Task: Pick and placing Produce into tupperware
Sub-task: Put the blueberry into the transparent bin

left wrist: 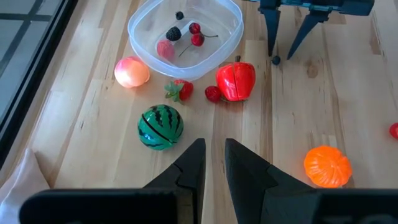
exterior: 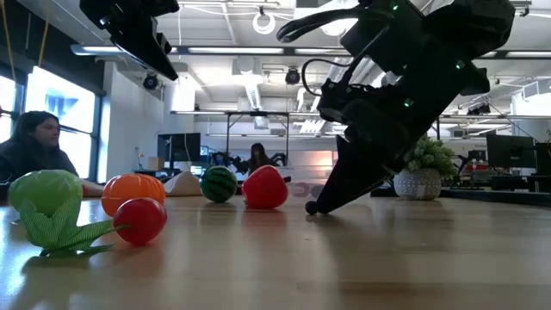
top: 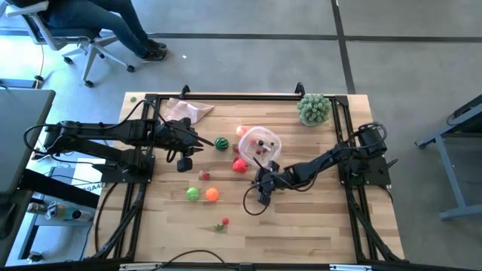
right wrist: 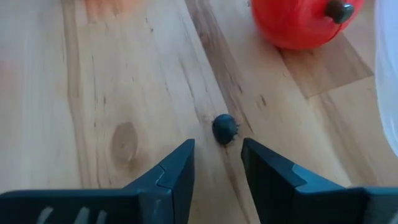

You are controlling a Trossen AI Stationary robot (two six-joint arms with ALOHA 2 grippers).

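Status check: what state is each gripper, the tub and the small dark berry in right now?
Right gripper: open, tips down at the table, straddling the berry.
Left gripper: slightly open, empty, hovering near the watermelon ball.
Tupperware: upright, holding a few berries.
Dark berry: loose on the table.

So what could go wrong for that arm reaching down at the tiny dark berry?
The berry is tiny and round, lying loose on the wood just ahead of the right hand, whose fingers stand open. A closing finger might nudge it and send it rolling rather than trap it. The red piece and the tub sit close by, so a sideways slip could bump either. The left hand waits near the striped ball.
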